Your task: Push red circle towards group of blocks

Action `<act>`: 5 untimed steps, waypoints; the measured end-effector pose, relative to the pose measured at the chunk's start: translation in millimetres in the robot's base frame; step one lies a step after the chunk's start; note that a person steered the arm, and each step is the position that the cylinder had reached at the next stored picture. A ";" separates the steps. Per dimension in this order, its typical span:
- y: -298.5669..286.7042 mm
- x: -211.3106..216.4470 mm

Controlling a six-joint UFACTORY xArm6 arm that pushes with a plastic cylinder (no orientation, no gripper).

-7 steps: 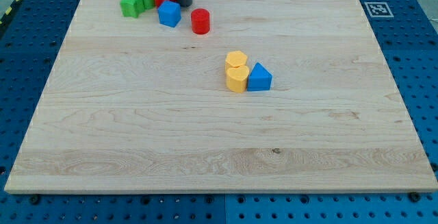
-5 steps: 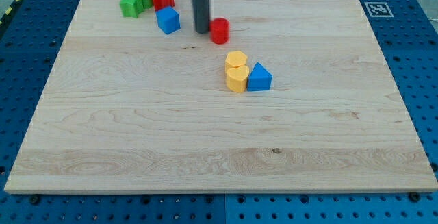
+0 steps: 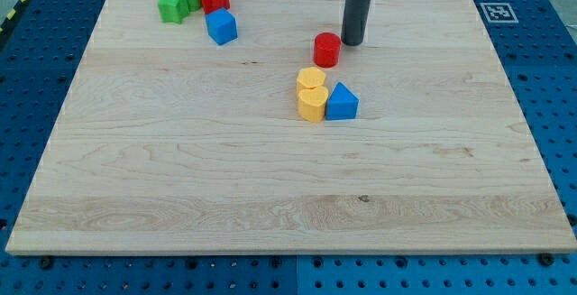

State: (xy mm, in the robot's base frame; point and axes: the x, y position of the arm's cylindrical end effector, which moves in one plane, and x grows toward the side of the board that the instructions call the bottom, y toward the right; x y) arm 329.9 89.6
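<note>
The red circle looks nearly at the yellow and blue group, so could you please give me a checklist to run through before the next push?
1. My tip in view: ok, it sits just to the view's right of the red circle, slightly toward the top.
2. Tip touching the circle: cannot tell; they look very close.
3. Circle joined to the group: not ok, a small gap remains above the upper yellow block.
4. Push line: ok, the yellow blocks and the blue triangle lie right below the circle.
5. Tip on the correct side: not ok, it is beside the circle rather than above it.
6. Other blocks out of the path: ok, the blue block is far off at the view's left.
</note>
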 end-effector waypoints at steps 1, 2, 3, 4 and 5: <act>-17.6 19.9; -39.3 22.3; -36.2 14.7; -37.3 -10.9; -56.1 -11.3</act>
State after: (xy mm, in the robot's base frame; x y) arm 318.6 33.4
